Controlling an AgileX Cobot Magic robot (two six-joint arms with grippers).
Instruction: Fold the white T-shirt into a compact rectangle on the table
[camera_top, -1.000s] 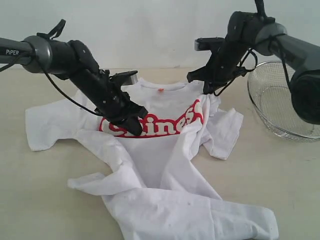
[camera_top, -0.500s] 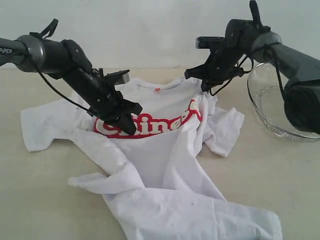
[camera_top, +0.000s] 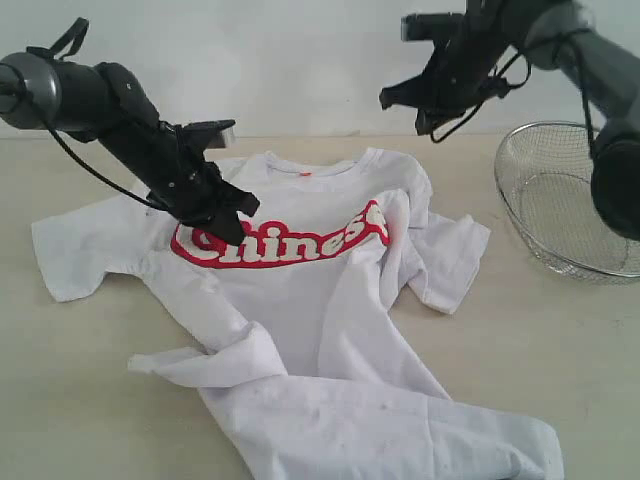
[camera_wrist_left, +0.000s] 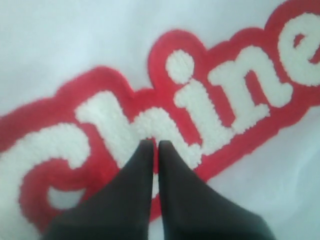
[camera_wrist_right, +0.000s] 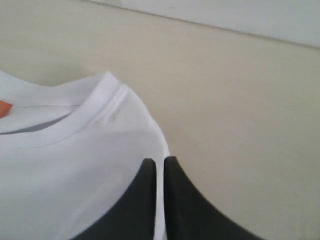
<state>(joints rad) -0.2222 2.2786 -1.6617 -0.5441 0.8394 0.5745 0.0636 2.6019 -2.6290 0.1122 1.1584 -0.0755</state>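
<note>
The soft white cotton short-sleeved T-shirt lies rumpled and unfolded on the broad pale beige matte tabletop. Its chest faces up and its lower half is bunched towards the near edge. Its red-outlined white "Chinese" lettering and small orange neck tag are both in plain sight. A round silver wire-mesh basket stands on the right of the table. The shirt lies wholly outside it, with the nearest sleeve close to its rim but apart from it. The black left gripper has its fingers pressed together over the "C" and "h" of the lettering, with no cloth visibly pinched. Whether it touches the fabric cannot be told. The black right gripper is likewise closed on nothing. It hangs in the air above the shirt's shoulder edge beside the collar.
</note>
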